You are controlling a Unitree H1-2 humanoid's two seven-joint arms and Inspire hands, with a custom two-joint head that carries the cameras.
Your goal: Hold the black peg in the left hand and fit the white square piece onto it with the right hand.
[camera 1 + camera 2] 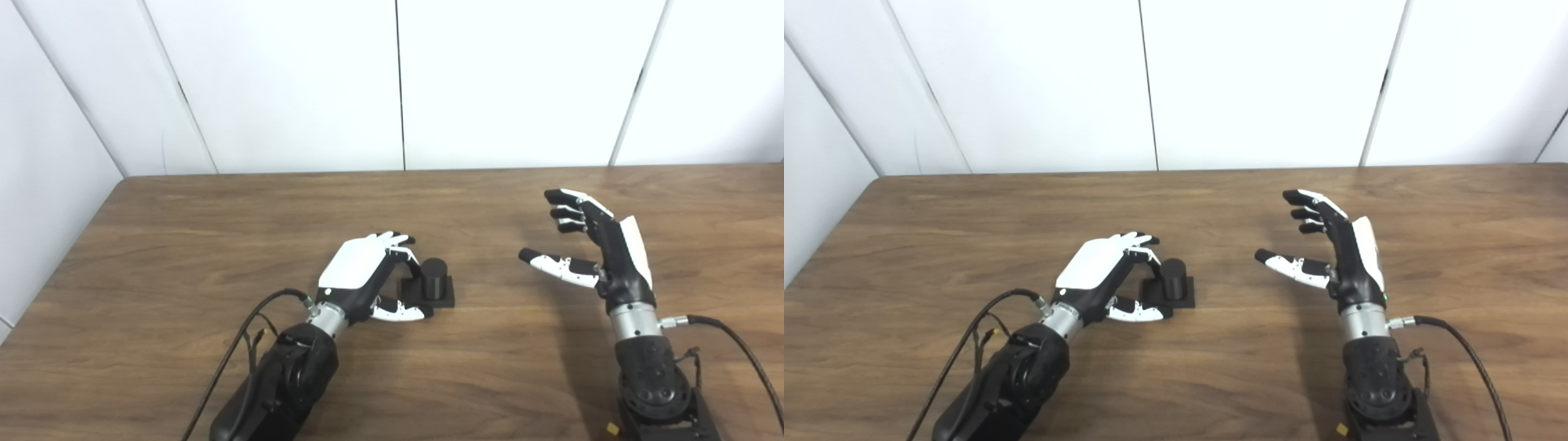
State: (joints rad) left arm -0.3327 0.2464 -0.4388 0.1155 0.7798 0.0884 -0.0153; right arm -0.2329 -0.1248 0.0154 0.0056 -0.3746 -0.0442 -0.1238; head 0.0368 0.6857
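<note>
A black peg [435,274], a short cylinder upright on a black square base, stands on the wooden table near the middle; it also shows in the right eye view [1173,277]. My left hand [362,275] lies palm down just left of it. Its fingers are curled toward the base's left edge and its thumb is at the base's front left corner; they are closed on the peg. My right hand [589,251] is held above the table to the right, fingers spread, holding nothing. No white square piece is in view.
The wooden table [184,245] ends at white wall panels at the back and on the left. Black cables run from both wrists toward the front edge. The right arm's base [664,416] sits at the front right.
</note>
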